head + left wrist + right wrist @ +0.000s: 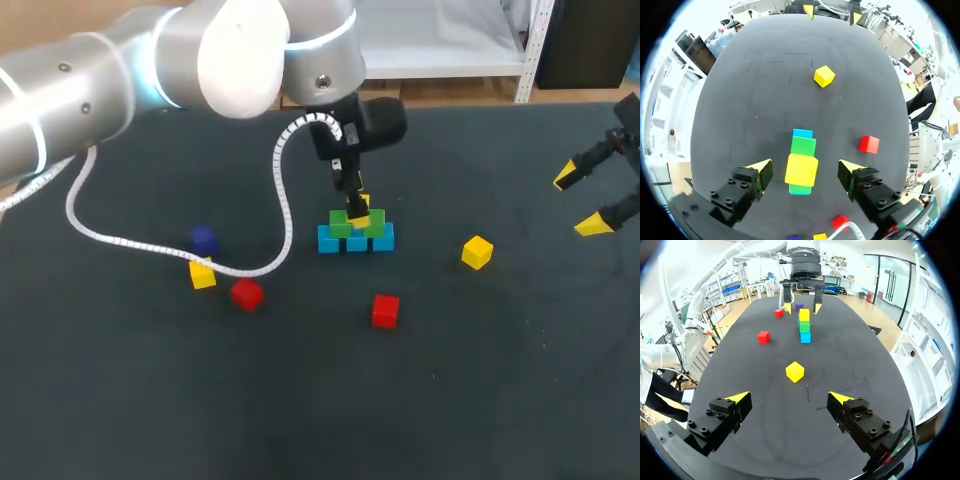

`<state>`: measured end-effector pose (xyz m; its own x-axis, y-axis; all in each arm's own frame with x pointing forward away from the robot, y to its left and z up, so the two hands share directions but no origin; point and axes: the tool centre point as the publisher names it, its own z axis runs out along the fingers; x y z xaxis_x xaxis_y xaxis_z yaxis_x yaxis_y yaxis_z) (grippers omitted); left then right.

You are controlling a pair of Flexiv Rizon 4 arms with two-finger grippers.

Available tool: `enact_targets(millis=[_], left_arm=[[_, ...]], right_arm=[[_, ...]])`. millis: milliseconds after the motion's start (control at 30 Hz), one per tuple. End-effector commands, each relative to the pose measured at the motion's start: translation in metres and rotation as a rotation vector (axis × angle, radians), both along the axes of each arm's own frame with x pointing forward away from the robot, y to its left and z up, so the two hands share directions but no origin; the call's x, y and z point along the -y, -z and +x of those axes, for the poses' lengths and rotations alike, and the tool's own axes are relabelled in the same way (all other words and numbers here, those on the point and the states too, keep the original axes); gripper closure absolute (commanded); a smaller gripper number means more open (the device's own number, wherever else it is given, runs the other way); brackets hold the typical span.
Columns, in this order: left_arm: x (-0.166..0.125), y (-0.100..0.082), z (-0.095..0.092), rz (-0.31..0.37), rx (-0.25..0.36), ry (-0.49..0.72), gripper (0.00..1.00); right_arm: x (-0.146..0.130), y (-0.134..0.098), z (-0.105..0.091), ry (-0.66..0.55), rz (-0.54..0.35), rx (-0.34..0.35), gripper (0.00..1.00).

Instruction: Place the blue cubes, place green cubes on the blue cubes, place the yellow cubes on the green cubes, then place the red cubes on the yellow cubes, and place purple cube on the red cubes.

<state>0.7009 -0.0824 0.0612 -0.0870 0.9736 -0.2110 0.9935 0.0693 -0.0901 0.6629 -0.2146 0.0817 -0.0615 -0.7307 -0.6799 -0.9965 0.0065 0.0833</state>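
Cube stack [356,232]: stands near the middle of the table. It has a row of blue cubes [357,241] at the base, green cubes [341,224] on them and a top yellow cube [801,170] on the green.
Table [500,380]: dark surface carrying the stack and five loose cubes.
Left arm [120,70]: comes in from the left corner and reaches to the middle, wrist directly over the stack.
Cable [130,245]: white and coiled, hanging from the left wrist and lying in a loop on the table left of the stack.
Left gripper [803,166]: fingers spread, one on each side of the top yellow cube, with a gap visible on both sides; holding nothing.
Right gripper [580,202]: at the table's right edge, well apart from the stack, fingers wide apart and holding nothing.
Right yellow cube [477,252]: alone, to the right of the stack.
Near red cube [385,311]: in front of the stack.
Left red cube [246,294]: just beside the cable loop.
Left yellow cube [202,273]: against the cable, near the left red cube.
Purple cube [203,239]: just behind the left yellow cube.
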Motion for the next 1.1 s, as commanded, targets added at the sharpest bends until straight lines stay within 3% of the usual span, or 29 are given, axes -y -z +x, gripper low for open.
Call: enact_targets(millis=[33, 867, 1033, 1100], left_arm=[[-0.0064, 0.0013, -0.0061, -0.007, 0.004, -0.004, 0.17], [-0.0102, 0.0020, -0.0136, -0.007, -0.003, -0.017, 0.22], [-0.0104, 0.0026, -0.0132, -0.005, -0.003, -0.020, 0.14], [-0.0111, 0.0021, -0.0118, -0.006, -0.002, -0.022, 0.01]], right_arm=[[0.0002, 0.0007, 0.0008, -0.001, 0.003, 0.000, 0.00], [0.0002, 0.0007, 0.0008, -0.001, 0.003, 0.000, 0.00], [0.0002, 0.0007, 0.0008, -0.001, 0.003, 0.000, 0.00], [0.0002, 0.0007, 0.0008, -0.001, 0.003, 0.000, 0.00]])
